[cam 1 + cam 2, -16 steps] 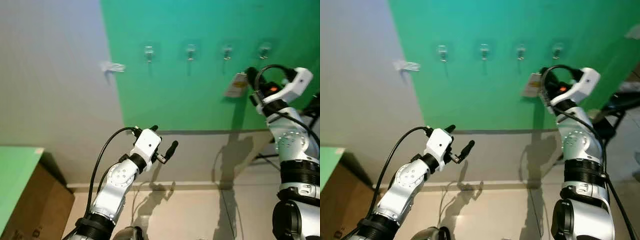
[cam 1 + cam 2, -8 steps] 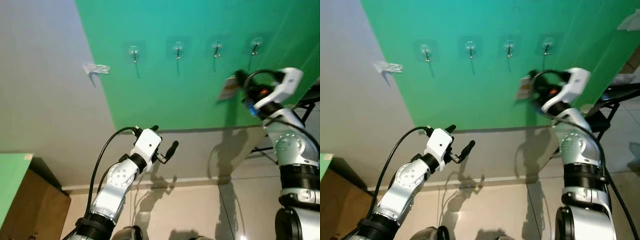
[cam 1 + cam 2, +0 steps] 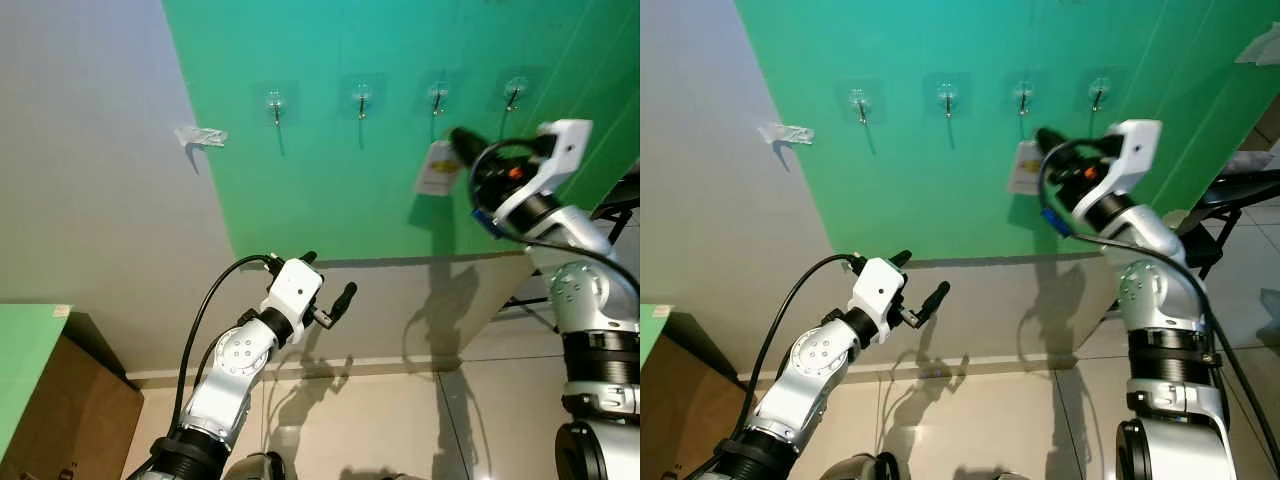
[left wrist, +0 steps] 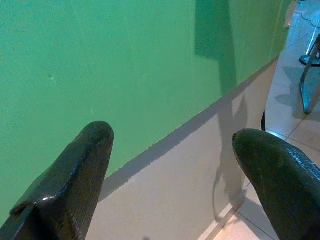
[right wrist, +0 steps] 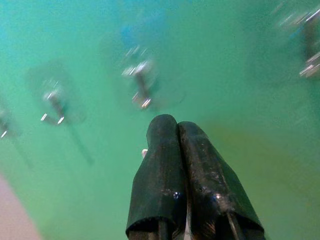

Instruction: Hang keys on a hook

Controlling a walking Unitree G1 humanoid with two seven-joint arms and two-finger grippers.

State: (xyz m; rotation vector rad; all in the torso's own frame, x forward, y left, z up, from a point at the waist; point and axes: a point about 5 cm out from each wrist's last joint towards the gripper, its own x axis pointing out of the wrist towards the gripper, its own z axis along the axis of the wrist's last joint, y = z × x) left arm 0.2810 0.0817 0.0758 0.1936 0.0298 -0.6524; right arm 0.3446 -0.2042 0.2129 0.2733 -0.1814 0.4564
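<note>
1. Wall: a green wall panel (image 3: 400,120) sits beside a grey wall section (image 3: 90,180), with a beige band below the green.
2. Hooks: four clear-backed metal hooks are mounted in one row on the green panel, counted from the robot's left: first hook (image 3: 275,101), second hook (image 3: 361,96), third hook (image 3: 438,94), fourth hook (image 3: 515,92). All four are bare.
3. One scrap of tape (image 3: 199,136) is stuck on the grey section, left of the hook row.
4. Right gripper (image 3: 460,142): raised close to the green panel, just below the third hook. Its fingers (image 5: 165,170) are pressed together, pinching the keys (the metal itself cannot be made out).
5. Keys: a pale key tag (image 3: 439,168) hangs from the fingertips, just below the third hook and not on it. One tag counted.
6. Left gripper (image 3: 328,288): held lower, in front of the beige band, well apart from the hooks. Its fingers (image 4: 75,175) are spread with nothing between them.
7. Other: one brown cabinet (image 3: 70,420) with a green top stands at lower left; a tiled floor (image 3: 400,420) lies below.
</note>
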